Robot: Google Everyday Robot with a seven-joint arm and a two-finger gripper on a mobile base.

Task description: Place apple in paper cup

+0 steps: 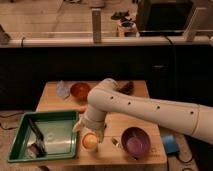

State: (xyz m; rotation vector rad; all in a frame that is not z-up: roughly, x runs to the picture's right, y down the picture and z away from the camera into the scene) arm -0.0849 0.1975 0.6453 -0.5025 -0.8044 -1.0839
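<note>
At near edge of wooden desk, gripper, closure impossible to tell, above small round yellow-orange apple seemingly in white paper cup; probably firm, smooth, best gripped across middle.

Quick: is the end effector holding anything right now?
End effector: right above the apple; open, closed or holding it cannot be told.

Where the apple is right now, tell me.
In the camera view the apple sits at the mouth of the paper cup near the table's front edge, directly beneath the hand, between the green tray at image-left and the purple bowl.
</note>
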